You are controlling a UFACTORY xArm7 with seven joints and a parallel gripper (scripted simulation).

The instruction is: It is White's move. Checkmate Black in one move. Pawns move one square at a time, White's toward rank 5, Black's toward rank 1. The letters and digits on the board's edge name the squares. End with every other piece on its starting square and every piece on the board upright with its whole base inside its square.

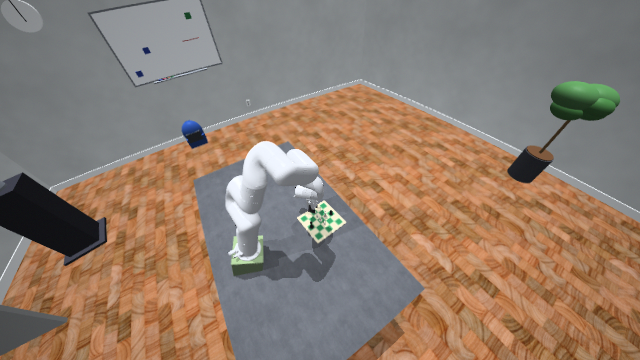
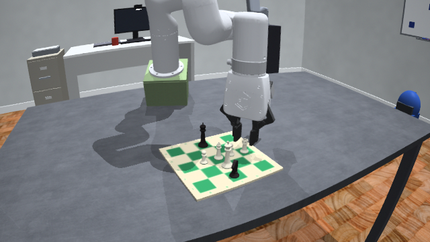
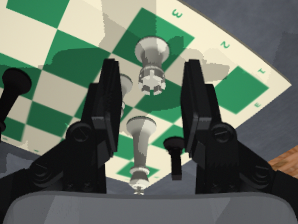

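Note:
A small green-and-cream chessboard (image 2: pixel 201 195) (image 1: pixel 323 237) lies on the grey table. My gripper (image 2: pixel 245 138) (image 1: pixel 311 206) (image 3: pixel 151 78) hangs over the board's far right corner, its fingers apart on either side of a white rook (image 2: pixel 244 146) (image 3: pixel 152 63) and not touching it. The rook stands upright on a green square. A tall white king (image 2: pixel 228 155) (image 3: pixel 139 144), another white piece (image 2: pixel 218 151) and a white pawn (image 2: pixel 203 157) stand mid-board. A black king (image 2: pixel 203 136) (image 3: pixel 13 87) stands at the far edge. A black knight (image 2: pixel 234 169) (image 3: pixel 174 156) stands near the front.
The arm's green base block (image 2: pixel 166 88) stands behind the board on the table (image 2: pixel 67 161). The table's front edge runs close to the board. A desk with a monitor (image 2: pixel 132 21) and a filing cabinet (image 2: pixel 47 75) stand at the back wall.

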